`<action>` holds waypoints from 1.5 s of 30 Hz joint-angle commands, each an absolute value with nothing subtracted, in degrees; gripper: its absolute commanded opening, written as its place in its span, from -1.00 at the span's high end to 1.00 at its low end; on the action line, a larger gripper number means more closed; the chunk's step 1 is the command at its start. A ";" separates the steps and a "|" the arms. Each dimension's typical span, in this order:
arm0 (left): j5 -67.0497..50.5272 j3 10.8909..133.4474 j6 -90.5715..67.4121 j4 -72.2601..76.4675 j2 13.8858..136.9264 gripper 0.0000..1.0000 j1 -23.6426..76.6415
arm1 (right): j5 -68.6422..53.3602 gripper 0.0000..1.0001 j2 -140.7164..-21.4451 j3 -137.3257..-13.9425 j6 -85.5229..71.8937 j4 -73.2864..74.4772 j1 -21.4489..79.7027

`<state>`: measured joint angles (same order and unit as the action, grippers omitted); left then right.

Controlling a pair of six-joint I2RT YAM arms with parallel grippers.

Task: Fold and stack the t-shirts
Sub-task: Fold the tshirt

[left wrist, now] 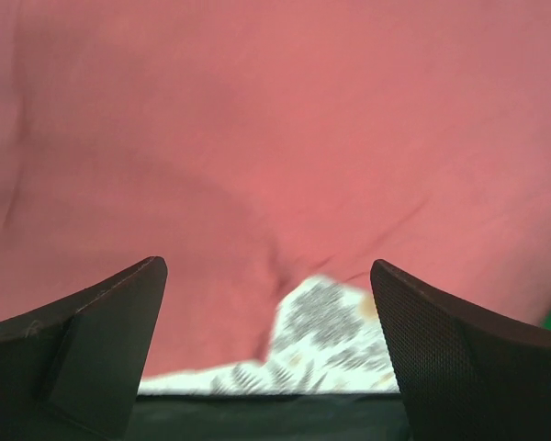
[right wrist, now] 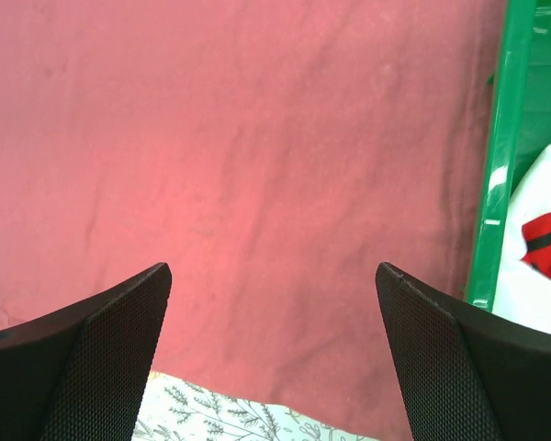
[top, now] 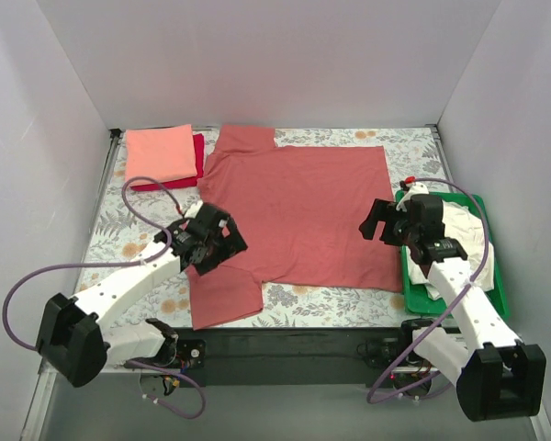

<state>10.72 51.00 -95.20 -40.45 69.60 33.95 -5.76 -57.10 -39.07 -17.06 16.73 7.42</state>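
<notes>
Cotton, thin and limp, is making up the dusty brick-red t-shirt (top: 298, 216), which is lying spread flat and sideways across the middle of the floral table cover (top: 321, 303), its sleeves pointing to the left and its hem running right beside the rim of the green tray (top: 410, 287). The left gripper (left wrist: 267, 266) is hovering with its jaws standing wide apart over the notch where the near sleeve (top: 225, 296) is meeting the body, holding nothing. The right gripper (right wrist: 274, 268) is hanging over the hem side, its jaws likewise parted and empty. I am judging the fabric to be light and soft, offering no stiffness at all: it is likely to sag, drag and crease wherever it is lifted from one point alone, though it is not looking slippery or fragile. A shallow pinch at an edge is looking safest, one arm taking the near shoulder seam and the other the near hem corner, so both are carrying the fold over evenly. The salmon-pink t-shirt (top: 161, 153) is sitting folded on the crimson t-shirt (top: 198, 156) at the far left corner, and the cream-white t-shirt (top: 464, 230) is lying crumpled in the tray, waiting its turn
</notes>
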 commanded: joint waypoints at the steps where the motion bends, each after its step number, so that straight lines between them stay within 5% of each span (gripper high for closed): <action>1: 12.22 45.10 -106.41 -49.12 63.12 -0.86 38.14 | -7.30 -0.97 -52.48 -36.39 -19.16 12.39 7.65; 14: 5.19 34.11 -123.39 -60.99 59.15 -0.83 52.11 | -6.77 -0.97 -50.27 -32.70 -17.84 13.18 7.65; 29: 15.99 31.82 -134.12 -55.46 64.07 -0.37 52.47 | -7.47 -0.97 -50.80 -32.08 -15.65 13.18 7.65; 35: 15.38 30.59 -135.09 -55.37 65.66 0.01 52.38 | -7.38 -0.97 -50.89 -31.82 -15.64 13.27 7.65; 45: 15.29 30.93 -134.74 -55.90 63.54 1.00 52.38 | -7.74 -0.97 -47.64 -30.76 -16.08 18.62 7.65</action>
